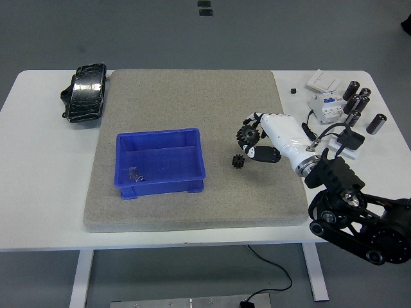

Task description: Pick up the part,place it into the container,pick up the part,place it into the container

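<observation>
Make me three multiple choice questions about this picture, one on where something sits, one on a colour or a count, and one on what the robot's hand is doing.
1. Where does the small black gear lie?
A. On the grey mat, between the bin and the right hand
B. Inside the bin
C. On the bare table beside the capacitors

2. What colour is the bin?
A. Red
B. Blue
C. Green

3. What is the right hand doing?
A. Resting open on the table edge
B. Pressing on the bin's rim
C. Holding a larger black gear in its fingers, above the mat

Answers:
1 A: the small gear sits on the mat right of the bin, below the hand.
2 B: its walls and floor are plainly blue.
3 C: the fingers close around a toothed black gear, clear of the bin.
</observation>
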{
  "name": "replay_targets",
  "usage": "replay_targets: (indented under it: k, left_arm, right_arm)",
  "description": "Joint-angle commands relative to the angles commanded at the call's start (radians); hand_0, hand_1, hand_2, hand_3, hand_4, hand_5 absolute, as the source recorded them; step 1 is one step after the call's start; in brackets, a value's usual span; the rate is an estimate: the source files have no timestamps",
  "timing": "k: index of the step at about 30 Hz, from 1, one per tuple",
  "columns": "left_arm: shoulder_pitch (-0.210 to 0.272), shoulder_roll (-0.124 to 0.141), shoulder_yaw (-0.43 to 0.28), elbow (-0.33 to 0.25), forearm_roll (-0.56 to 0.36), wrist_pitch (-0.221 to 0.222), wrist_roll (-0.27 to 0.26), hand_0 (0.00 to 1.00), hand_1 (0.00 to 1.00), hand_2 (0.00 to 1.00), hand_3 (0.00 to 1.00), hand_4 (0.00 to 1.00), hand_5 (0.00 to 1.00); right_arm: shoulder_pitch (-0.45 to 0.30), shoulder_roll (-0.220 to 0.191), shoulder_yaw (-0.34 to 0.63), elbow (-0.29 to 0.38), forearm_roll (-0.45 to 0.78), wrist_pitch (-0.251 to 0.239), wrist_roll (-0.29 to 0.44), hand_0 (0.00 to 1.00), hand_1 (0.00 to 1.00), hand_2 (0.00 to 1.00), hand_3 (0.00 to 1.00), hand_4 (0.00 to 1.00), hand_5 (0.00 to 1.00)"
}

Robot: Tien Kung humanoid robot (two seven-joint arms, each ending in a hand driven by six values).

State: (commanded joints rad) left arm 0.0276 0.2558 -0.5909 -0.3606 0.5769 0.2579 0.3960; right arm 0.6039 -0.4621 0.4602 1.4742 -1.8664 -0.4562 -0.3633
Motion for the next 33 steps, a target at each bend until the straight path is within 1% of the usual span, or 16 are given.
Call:
replay_targets:
  k: [2, 3, 6, 8, 9, 13, 14, 15, 18, 20, 21, 26, 27, 32, 33]
  left_arm:
    - [0.002, 0.000, 0.000, -0.001, 0.001, 0.001, 0.001, 0.685, 0.669, 0.600, 0.576, 0.601, 0.383]
    - [0.003, 0.000, 0.000, -0.001, 0.001, 0.001, 0.002, 0.685, 0.669, 0.601, 0.576, 0.603, 0.392]
    - [0.005, 0.000, 0.004, -0.002, -0.006, 0.003, -0.001, 0.685, 0.669, 0.601, 0.576, 0.603, 0.392]
    - [0.005, 0.001, 0.005, -0.002, -0.009, 0.004, -0.003, 0.685, 0.669, 0.601, 0.576, 0.603, 0.392]
    - [0.004, 0.001, 0.005, -0.002, -0.009, 0.004, -0.003, 0.684, 0.669, 0.603, 0.577, 0.609, 0.407]
    - [0.004, 0.002, 0.003, -0.003, -0.006, 0.006, 0.000, 0.684, 0.669, 0.603, 0.577, 0.609, 0.407]
    - [0.004, 0.002, 0.002, -0.003, -0.005, 0.006, 0.001, 0.684, 0.669, 0.603, 0.577, 0.609, 0.407]
    - [0.004, 0.002, 0.002, -0.003, -0.004, 0.005, 0.001, 0.684, 0.669, 0.603, 0.576, 0.610, 0.411]
    - [0.001, 0.002, 0.001, -0.002, -0.002, 0.004, 0.000, 0.684, 0.669, 0.603, 0.576, 0.610, 0.411]
    - [-0.001, 0.003, 0.001, -0.001, -0.001, 0.003, 0.000, 0.684, 0.669, 0.603, 0.576, 0.610, 0.411]
    - [-0.001, 0.003, 0.000, -0.001, 0.000, 0.002, 0.000, 0.684, 0.669, 0.603, 0.577, 0.611, 0.412]
    - [-0.001, 0.003, 0.000, -0.001, 0.001, 0.003, 0.000, 0.684, 0.669, 0.603, 0.577, 0.611, 0.412]
    - [-0.001, 0.003, 0.000, -0.001, 0.002, 0.003, 0.000, 0.684, 0.668, 0.604, 0.577, 0.612, 0.412]
    - [-0.001, 0.004, -0.002, 0.000, 0.004, 0.004, -0.002, 0.684, 0.668, 0.604, 0.577, 0.612, 0.412]
    - [-0.002, 0.004, -0.002, 0.000, 0.005, 0.003, -0.002, 0.683, 0.668, 0.603, 0.576, 0.613, 0.414]
  right_arm:
    - [0.002, 0.016, 0.007, 0.038, 0.001, -0.007, -0.002, 0.309, 0.448, 0.424, 0.604, 0.498, 0.002]
    - [0.005, 0.028, 0.009, 0.055, 0.007, -0.014, 0.000, 0.308, 0.453, 0.457, 0.610, 0.530, 0.002]
    - [0.019, 0.065, 0.001, 0.082, 0.034, -0.042, 0.010, 0.308, 0.453, 0.457, 0.610, 0.530, 0.002]
    - [0.027, 0.084, -0.013, 0.080, 0.063, -0.063, 0.023, 0.308, 0.453, 0.457, 0.610, 0.530, 0.002]
    - [0.032, 0.092, -0.021, 0.077, 0.075, -0.073, 0.030, 0.357, 0.488, 0.519, 0.629, 0.542, 0.002]
    - [0.058, 0.111, -0.073, 0.061, 0.116, -0.109, 0.053, 0.357, 0.488, 0.519, 0.629, 0.542, 0.002]
    - [0.065, 0.115, -0.086, 0.056, 0.123, -0.113, 0.056, 0.357, 0.488, 0.519, 0.629, 0.542, 0.002]
    - [0.072, 0.120, -0.101, 0.050, 0.129, -0.115, 0.059, 0.448, 0.569, 0.577, 0.656, 0.441, 0.002]
    - [0.089, 0.137, -0.141, 0.029, 0.146, -0.113, 0.066, 0.448, 0.569, 0.577, 0.656, 0.441, 0.002]
    - [0.096, 0.149, -0.160, 0.015, 0.158, -0.103, 0.065, 0.448, 0.569, 0.577, 0.656, 0.441, 0.002]
    - [0.098, 0.154, -0.166, 0.008, 0.162, -0.099, 0.064, 0.581, 0.652, 0.643, 0.669, 0.380, 0.181]
    - [0.101, 0.172, -0.186, -0.029, 0.164, -0.088, 0.050, 0.581, 0.652, 0.643, 0.669, 0.380, 0.181]
    - [0.102, 0.173, -0.190, -0.035, 0.162, -0.086, 0.048, 0.609, 0.666, 0.648, 0.669, 0.408, 0.256]
    - [0.105, 0.179, -0.201, -0.058, 0.152, -0.081, 0.036, 0.609, 0.666, 0.648, 0.669, 0.408, 0.256]
    - [0.106, 0.180, -0.202, -0.060, 0.150, -0.082, 0.034, 0.617, 0.666, 0.648, 0.668, 0.428, 0.272]
